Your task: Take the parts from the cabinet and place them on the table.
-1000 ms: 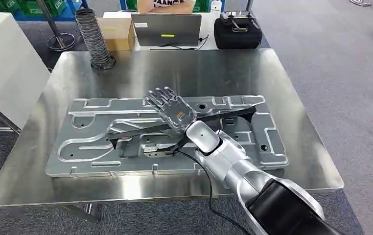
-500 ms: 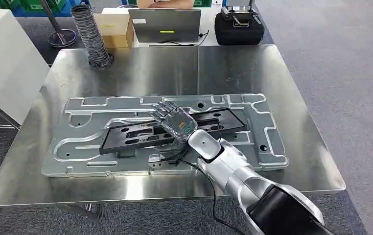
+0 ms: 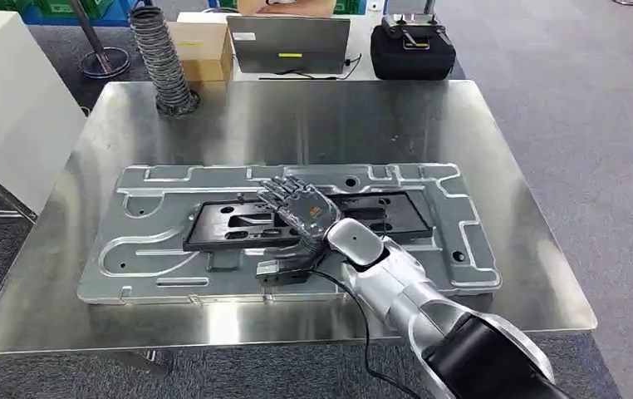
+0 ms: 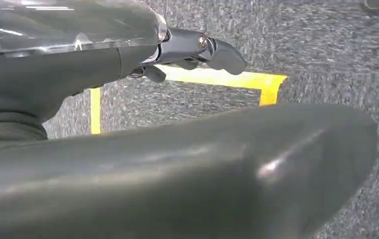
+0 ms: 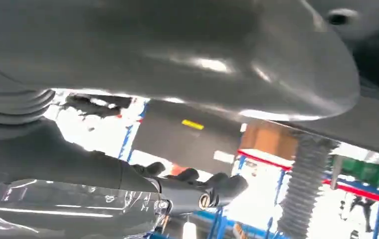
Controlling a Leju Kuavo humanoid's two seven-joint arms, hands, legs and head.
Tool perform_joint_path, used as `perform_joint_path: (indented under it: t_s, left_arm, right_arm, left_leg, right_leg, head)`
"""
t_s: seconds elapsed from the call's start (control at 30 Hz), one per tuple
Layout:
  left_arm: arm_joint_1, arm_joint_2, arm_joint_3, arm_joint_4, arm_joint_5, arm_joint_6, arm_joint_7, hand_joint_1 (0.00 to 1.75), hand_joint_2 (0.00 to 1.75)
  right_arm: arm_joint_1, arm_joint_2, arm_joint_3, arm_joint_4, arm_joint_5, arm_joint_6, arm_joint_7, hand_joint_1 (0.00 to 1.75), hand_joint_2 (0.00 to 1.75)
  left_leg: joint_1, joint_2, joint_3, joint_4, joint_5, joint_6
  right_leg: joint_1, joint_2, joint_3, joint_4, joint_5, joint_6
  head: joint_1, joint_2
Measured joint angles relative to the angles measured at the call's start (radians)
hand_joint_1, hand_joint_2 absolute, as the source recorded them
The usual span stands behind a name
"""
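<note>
The black flat part is being pinned under the right hand on the big metal plate on the tabletop, fingers spread flat, its long axis running sideways out both sides of the hand.

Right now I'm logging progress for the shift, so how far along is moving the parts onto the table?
Done: the large silver panel lies flat on the table. In hand: the black part now lies flat on that panel, with the right hand on top of it; whether it grips is unclear. Left: letting go, pulling back, and fetching any further parts. The left hand hangs over the floor, holding nothing.
</note>
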State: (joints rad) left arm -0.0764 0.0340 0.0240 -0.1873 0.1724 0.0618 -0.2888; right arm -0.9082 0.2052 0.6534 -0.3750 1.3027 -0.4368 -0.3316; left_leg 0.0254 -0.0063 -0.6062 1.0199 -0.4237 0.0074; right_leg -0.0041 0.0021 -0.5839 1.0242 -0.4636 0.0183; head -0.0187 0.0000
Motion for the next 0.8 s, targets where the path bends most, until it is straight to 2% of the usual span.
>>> perform_joint_path:
  t_s: [0.03,0.07,0.1,0.13,0.17,0.2,0.23,0.27,0.3,0.33,0.37,0.47,0.5,0.53,0.57,0.63,0.67,0.7,0.73,0.8]
  left_arm:
    - [-0.001,0.000,0.000,0.000,-0.004,-0.002,-0.001,0.00,0.00]
    - [-0.001,0.001,0.000,0.000,-0.005,-0.002,-0.002,0.00,0.00]
    - [-0.001,0.001,0.000,0.000,-0.005,-0.003,-0.003,0.00,0.00]
    - [0.000,0.001,0.000,0.000,-0.006,-0.003,-0.003,0.00,0.00]
    - [0.001,0.001,0.000,0.000,-0.006,-0.004,-0.003,0.00,0.00]
    - [0.001,0.001,0.000,0.000,-0.007,-0.004,-0.003,0.00,0.00]
    - [0.000,0.001,0.000,0.000,-0.008,-0.005,-0.004,0.00,0.00]
    - [-0.001,0.001,0.000,0.000,-0.008,-0.005,-0.005,0.00,0.00]
    - [-0.002,0.000,0.000,0.000,-0.009,-0.005,-0.006,0.00,0.00]
    - [-0.002,-0.008,0.001,0.000,-0.011,-0.008,-0.006,0.00,0.00]
    - [-0.002,-0.005,0.002,0.000,-0.013,-0.008,-0.006,0.00,0.00]
    - [0.000,-0.005,0.002,0.000,-0.015,-0.010,-0.006,0.00,0.00]
    - [-0.001,-0.001,0.003,0.000,-0.015,-0.010,-0.006,0.00,0.00]
    - [-0.001,-0.002,0.004,0.000,-0.016,-0.010,-0.006,0.00,0.00]
    - [-0.001,-0.002,0.005,0.000,-0.016,-0.011,-0.006,0.00,0.00]
    - [0.000,0.000,0.007,0.000,-0.016,-0.010,-0.006,0.00,0.00]
    - [0.002,0.000,0.008,0.000,-0.016,-0.010,-0.006,0.00,0.00]
    - [0.003,0.000,0.008,0.000,-0.017,-0.010,-0.006,0.00,0.00]
    - [0.004,0.000,0.008,0.000,-0.017,-0.009,-0.006,0.00,0.00]
    - [0.004,0.001,0.010,0.000,-0.017,-0.006,-0.007,0.00,0.00]
  right_arm:
    - [-0.003,-0.005,-0.004,-0.002,-0.005,0.002,-0.011,0.00,0.00]
    - [-0.005,-0.009,-0.005,-0.002,-0.005,0.006,-0.011,0.00,0.00]
    - [-0.005,-0.015,-0.005,-0.001,0.002,0.018,-0.006,0.00,0.00]
    - [-0.004,-0.019,-0.004,0.000,0.013,0.039,-0.003,0.00,0.00]
    - [-0.004,-0.024,-0.004,0.002,0.022,0.065,0.004,0.00,0.00]
    - [-0.006,-0.027,-0.004,0.002,0.031,0.092,0.011,0.00,0.00]
    - [-0.009,-0.029,-0.004,0.002,0.038,0.119,0.022,0.00,0.00]
    - [-0.014,-0.031,-0.004,0.003,0.038,0.136,0.027,0.00,0.00]
    - [-0.022,-0.034,-0.004,0.003,0.035,0.153,0.028,0.00,0.00]
    - [-0.029,-0.037,-0.004,0.003,0.027,0.168,0.027,0.00,0.00]
    - [-0.031,-0.037,-0.004,0.003,0.023,0.170,0.026,0.00,0.00]
    - [-0.033,-0.047,-0.003,0.003,0.021,0.151,0.026,0.00,0.00]
    - [-0.031,-0.049,-0.003,0.000,0.018,0.123,0.026,0.00,0.00]
    - [-0.032,-0.052,-0.004,-0.001,0.015,0.068,0.028,0.00,0.00]
    - [-0.031,-0.053,-0.004,-0.005,0.015,0.001,0.040,0.00,0.00]
    - [-0.023,-0.059,-0.006,-0.012,0.015,-0.141,0.069,0.00,0.00]
    - [-0.015,-0.063,-0.010,-0.020,0.017,-0.185,0.080,0.00,0.00]
    - [0.000,-0.070,-0.021,-0.047,0.024,-0.221,0.095,0.00,0.00]
    - [0.011,-0.076,-0.031,-0.073,0.029,-0.239,0.103,0.00,0.00]
    - [0.036,-0.085,-0.059,-0.148,0.039,-0.249,0.100,0.00,0.00]
  left_leg:
    - [0.000,0.000,0.000,0.000,0.000,0.006]
    - [-0.001,0.000,-0.001,0.000,0.000,0.007]
    - [-0.003,0.000,-0.001,0.000,-0.001,0.009]
    - [-0.004,0.000,-0.001,0.000,-0.002,0.010]
    - [-0.006,0.000,-0.001,0.000,-0.002,0.011]
    - [-0.007,-0.001,0.000,0.000,-0.002,0.011]
    - [-0.010,-0.002,0.002,0.000,-0.002,0.011]
    - [-0.014,-0.003,0.004,0.000,-0.002,0.011]
    - [-0.016,-0.003,0.005,-0.001,-0.002,0.011]
    - [-0.018,-0.003,0.003,-0.001,-0.003,0.009]
    - [-0.016,-0.003,0.003,-0.003,-0.002,0.004]
    - [-0.016,0.000,0.008,-0.014,0.002,-0.011]
    - [-0.015,0.001,0.007,-0.006,-0.005,-0.014]
    - [-0.017,0.001,-0.006,0.028,-0.032,-0.017]
    - [-0.015,0.001,-0.033,0.092,-0.068,-0.021]
    - [-0.011,0.001,-0.109,0.249,-0.136,-0.030]
    - [-0.011,0.001,-0.131,0.291,-0.142,-0.034]
    - [-0.010,0.001,-0.129,0.282,-0.124,-0.036]
    - [-0.008,0.002,-0.105,0.228,-0.087,-0.038]
    - [-0.003,0.005,-0.012,0.043,0.004,-0.041]
  right_leg:
    - [0.000,-0.001,-0.023,0.048,-0.032,0.005]
    - [-0.001,-0.001,-0.052,0.109,-0.063,0.009]
    - [-0.002,-0.001,-0.108,0.222,-0.111,0.012]
    - [-0.001,-0.001,-0.147,0.297,-0.133,0.012]
    - [-0.001,-0.001,-0.166,0.324,-0.129,0.011]
    - [0.000,-0.001,-0.159,0.298,-0.103,0.006]
    - [0.002,-0.001,-0.130,0.233,-0.061,-0.002]
    - [0.008,0.000,-0.086,0.139,-0.014,-0.013]
    - [0.013,0.000,-0.041,0.044,0.026,-0.030]
    - [0.021,-0.003,-0.018,-0.008,0.025,-0.046]
    - [0.024,-0.008,-0.019,-0.015,0.033,-0.047]
    - [0.025,-0.006,-0.016,-0.026,0.039,-0.051]
    - [0.009,-0.010,-0.001,-0.049,0.051,-0.044]
    - [0.009,-0.009,0.005,-0.059,0.054,-0.049]
    - [0.009,-0.009,0.005,-0.059,0.054,-0.050]
    - [0.010,-0.009,0.005,-0.057,0.052,-0.051]
    - [0.010,-0.009,0.005,-0.055,0.051,-0.050]
    - [0.010,-0.009,0.006,-0.053,0.049,-0.049]
    - [0.009,-0.008,0.005,-0.049,0.045,-0.046]
    - [0.005,-0.006,0.005,-0.030,0.032,-0.037]
  head:
    - [0.000,0.000]
    - [0.000,0.000]
    - [0.000,0.000]
    - [0.000,0.000]
    - [0.000,0.000]
    - [0.000,0.000]
    - [0.000,0.000]
    - [0.000,0.000]
    - [0.000,0.000]
    - [0.000,0.000]
    - [0.000,0.000]
    - [0.000,0.000]
    - [0.000,0.000]
    - [0.000,0.000]
    - [0.000,0.000]
    - [0.000,0.000]
    - [0.000,0.000]
    - [0.000,0.000]
    - [0.000,0.000]
    - [0.000,0.000]
